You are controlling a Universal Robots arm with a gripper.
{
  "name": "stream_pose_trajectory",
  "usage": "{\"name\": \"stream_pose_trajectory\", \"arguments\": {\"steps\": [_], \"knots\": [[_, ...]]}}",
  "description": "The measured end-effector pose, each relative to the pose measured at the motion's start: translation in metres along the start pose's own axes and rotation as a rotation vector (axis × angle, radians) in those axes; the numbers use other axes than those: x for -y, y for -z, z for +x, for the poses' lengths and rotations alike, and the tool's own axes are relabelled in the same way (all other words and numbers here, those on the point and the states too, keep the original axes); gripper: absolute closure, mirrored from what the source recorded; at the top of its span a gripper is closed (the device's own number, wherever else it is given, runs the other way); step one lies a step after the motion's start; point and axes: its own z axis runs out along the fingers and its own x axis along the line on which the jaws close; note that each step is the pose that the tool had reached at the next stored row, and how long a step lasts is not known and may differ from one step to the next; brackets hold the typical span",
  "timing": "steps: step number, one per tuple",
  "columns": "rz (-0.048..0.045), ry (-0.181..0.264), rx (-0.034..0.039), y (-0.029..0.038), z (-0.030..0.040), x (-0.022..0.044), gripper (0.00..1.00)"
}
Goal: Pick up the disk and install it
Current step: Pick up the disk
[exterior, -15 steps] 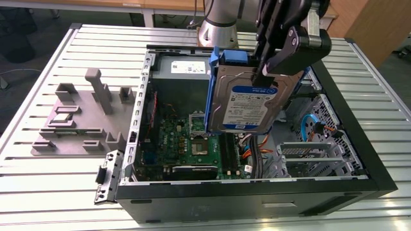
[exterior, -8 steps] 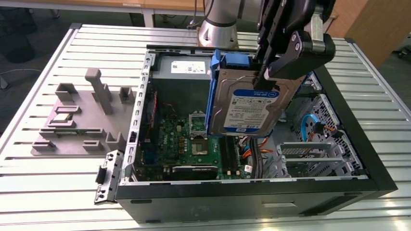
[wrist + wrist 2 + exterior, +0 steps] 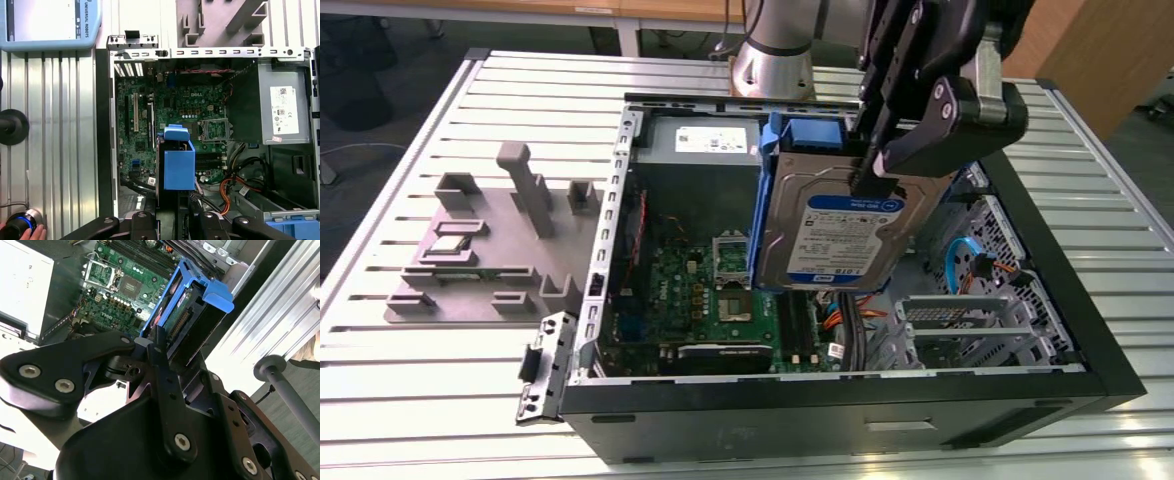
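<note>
While jaws clamp the disk [image 3: 834,225], hanging over the motherboard [image 3: 714,295], power supply [image 3: 700,150] nearby.

Open PC case [image 3: 827,415] lies on slatted metal table [image 3: 427,400]. Green mainboard [image 3: 170,107] is under the fingers [image 3: 165,380], on case floor. Grey PSU box w/ white sticker [image 3: 280,105] is near them. Grey slotted fixture [image 3: 480,250] stands well apart, outside case.
</note>
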Motion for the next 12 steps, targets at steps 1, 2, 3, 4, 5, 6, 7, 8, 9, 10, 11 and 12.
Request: {"name": "stream_pose_trajectory", "arguments": {"steps": [1,2,3,4,5,6,7,8,9,10,11,12], "knots": [[0.0,0.0,0.0001,0.0,0.001,0.0002,0.65],[0.0,0.0,0.0001,0.0,0.002,0.0005,0.65],[0.0,0.0,0.0001,0.0,0.003,0.0007,0.65],[0.0,0.0,0.0001,0.0,0.0041,0.001,0.65],[0.0001,0.0,0.0001,0.0,0.005,0.0012,0.65],[0.0,0.0,0.0002,0.0,0.0061,0.0015,0.65],[0.0,0.0,0.0001,0.0001,0.007,0.0017,0.65],[0.0,0.0,0.0001,0.0001,0.0078,0.0019,0.65],[0.0,0.0,0.0002,-0.0001,0.0082,0.0022,0.65],[0.0001,0.0,0.0003,-0.0002,0.0083,0.0027,0.65],[0.0,0.0,0.0002,-0.0002,0.0083,0.0037,0.65],[0.0,0.0,0.0001,-0.0002,0.0082,0.0053,0.65]]}}
